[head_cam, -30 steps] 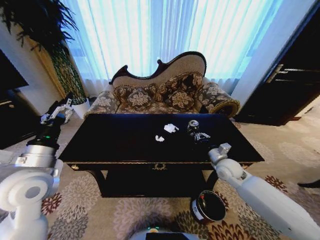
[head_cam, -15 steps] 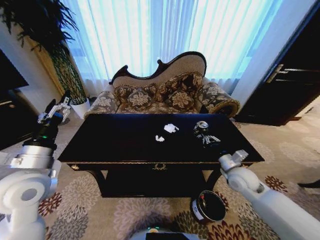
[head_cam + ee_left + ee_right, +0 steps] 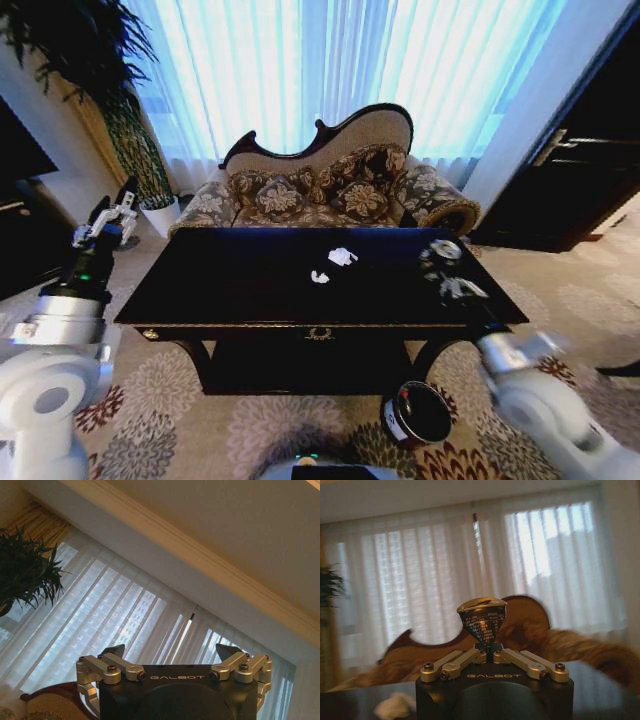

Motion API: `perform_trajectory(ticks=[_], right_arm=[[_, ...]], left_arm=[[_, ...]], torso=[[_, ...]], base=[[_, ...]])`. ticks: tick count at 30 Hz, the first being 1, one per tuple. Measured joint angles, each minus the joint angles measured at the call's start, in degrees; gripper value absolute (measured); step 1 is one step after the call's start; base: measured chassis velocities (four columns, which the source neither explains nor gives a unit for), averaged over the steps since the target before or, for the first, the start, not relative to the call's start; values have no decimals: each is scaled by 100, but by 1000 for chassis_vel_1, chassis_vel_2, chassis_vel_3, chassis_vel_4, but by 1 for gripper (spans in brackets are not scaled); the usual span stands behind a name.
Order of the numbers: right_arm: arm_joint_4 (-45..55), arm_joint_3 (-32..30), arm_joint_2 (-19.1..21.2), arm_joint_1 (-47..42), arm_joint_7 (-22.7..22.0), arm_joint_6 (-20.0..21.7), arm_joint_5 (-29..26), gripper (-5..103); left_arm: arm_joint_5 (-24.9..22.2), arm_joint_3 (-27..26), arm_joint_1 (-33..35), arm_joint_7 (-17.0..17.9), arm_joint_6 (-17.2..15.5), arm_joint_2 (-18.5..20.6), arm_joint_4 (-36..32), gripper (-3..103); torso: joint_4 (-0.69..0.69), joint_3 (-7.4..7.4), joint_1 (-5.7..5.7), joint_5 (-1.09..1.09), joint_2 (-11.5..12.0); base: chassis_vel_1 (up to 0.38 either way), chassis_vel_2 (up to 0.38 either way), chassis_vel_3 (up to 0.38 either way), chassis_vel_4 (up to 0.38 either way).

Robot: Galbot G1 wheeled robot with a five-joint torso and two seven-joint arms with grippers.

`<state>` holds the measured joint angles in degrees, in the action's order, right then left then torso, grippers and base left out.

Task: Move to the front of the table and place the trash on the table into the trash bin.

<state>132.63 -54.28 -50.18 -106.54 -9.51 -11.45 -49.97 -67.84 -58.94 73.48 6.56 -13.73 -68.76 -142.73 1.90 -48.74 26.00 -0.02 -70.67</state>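
The dark glossy table (image 3: 230, 290) stands in front of me. Two crumpled white paper wads (image 3: 342, 256) (image 3: 319, 277) lie near its middle. My right gripper (image 3: 449, 268) hovers over the table's right end, shut on a dark crushed can (image 3: 443, 250). In the right wrist view the can (image 3: 482, 617) stands pinched between the closed fingers of my right gripper (image 3: 487, 649), and a paper wad (image 3: 395, 705) shows on the tabletop. The trash bin (image 3: 415, 412) sits on the carpet below the table's front right. My left gripper (image 3: 108, 215) is raised left of the table, open (image 3: 170, 655).
An ornate sofa (image 3: 330, 190) stands behind the table, before curtained windows. A potted plant (image 3: 110, 110) is at the back left, and dark cabinets (image 3: 585, 170) at the right. Patterned carpet (image 3: 200, 420) lies in front of the table.
My right arm has swung to the right with the can, from the table's middle-right to its right end. The left arm has shifted slightly outward.
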Motion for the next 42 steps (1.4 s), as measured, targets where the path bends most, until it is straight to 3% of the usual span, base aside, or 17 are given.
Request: perform_trajectory(ticks=[5,14,22,28,34,42], right_arm=[[-189,-156,-270,-90,150,-248,402,1],[-403,-308,-602,-351,150,-399,332,1],[-640,-274,-302,-1107,-258,-589,895,1],[-645,-426,-90,-1670,-381,-731,956,1],[-780,-369,-35,-1900,-389,-848,1160,1],[-1318,233,-197,-1816,-400,-1123,1637,1]], left_arm=[[-112,-244,128,42,-11,-48,-57,100],[-170,-277,167,67,-28,-69,-59,100],[-183,-230,88,75,-35,16,-58,100],[-190,-225,75,66,-24,3,-1,100],[-177,-224,49,51,0,33,115,100],[-181,-172,-52,45,5,146,207,100]], torso=[[-6,0,0,2,0],[-3,-1,1,2,0],[-4,-1,1,1,1],[-4,-1,1,1,1],[-4,-1,1,1,1],[-5,-1,1,0,1]], base=[[0,0,0,0],[0,0,0,0],[0,0,0,0],[0,0,0,0],[0,0,0,0],[0,0,0,0]])
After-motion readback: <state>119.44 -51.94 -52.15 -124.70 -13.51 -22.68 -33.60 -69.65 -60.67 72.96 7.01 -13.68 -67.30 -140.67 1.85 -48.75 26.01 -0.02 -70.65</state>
